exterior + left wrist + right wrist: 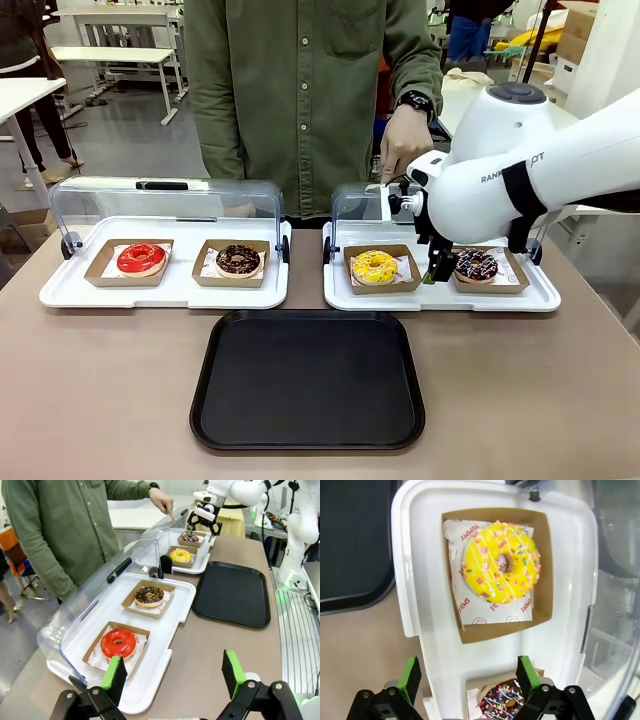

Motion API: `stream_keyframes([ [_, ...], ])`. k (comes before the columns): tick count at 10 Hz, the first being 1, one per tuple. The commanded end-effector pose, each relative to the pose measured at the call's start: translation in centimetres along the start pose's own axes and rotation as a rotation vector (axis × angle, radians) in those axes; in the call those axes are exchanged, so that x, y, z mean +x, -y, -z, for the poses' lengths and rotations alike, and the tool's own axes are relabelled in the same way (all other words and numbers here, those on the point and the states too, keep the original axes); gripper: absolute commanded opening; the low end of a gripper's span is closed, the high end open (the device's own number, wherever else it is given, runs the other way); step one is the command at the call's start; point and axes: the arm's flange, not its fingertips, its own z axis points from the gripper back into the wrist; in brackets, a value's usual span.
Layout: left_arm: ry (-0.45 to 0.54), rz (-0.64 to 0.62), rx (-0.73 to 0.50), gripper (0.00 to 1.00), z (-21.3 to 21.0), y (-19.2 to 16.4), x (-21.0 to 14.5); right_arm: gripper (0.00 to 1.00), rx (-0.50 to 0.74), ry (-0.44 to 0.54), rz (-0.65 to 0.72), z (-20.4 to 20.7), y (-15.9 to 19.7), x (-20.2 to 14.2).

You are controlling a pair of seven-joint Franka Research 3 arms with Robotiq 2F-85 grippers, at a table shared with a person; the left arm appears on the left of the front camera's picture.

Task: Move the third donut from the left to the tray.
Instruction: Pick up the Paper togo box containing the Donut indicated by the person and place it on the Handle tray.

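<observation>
While the right arm bends down over the desk's far right side, the right tool hangs spread and empty.
The wrist points the fingers downward, just beside the third donut, which sits on its cardboard square at the left end of the right-hand white tray; a person's hand rests on that tray's raised clear lid. The black tray lies at the desk's near edge, centre. The left tool is likewise spread, gripping nothing.
</observation>
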Motion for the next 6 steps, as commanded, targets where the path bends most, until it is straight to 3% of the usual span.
stream_keyframes([
  [1, 0.006, 0.005, -0.001, 1.00, -0.1, 0.2, 0.2, 1.00, -0.014, -0.012, 0.005, 1.1, 0.7, 0.7],
  [6, 0.006, 0.005, -0.001, 1.00, -0.1, 0.2, 0.2, 1.00, -0.009, -0.026, -0.040, 4.2, 2.3, 0.8],
])
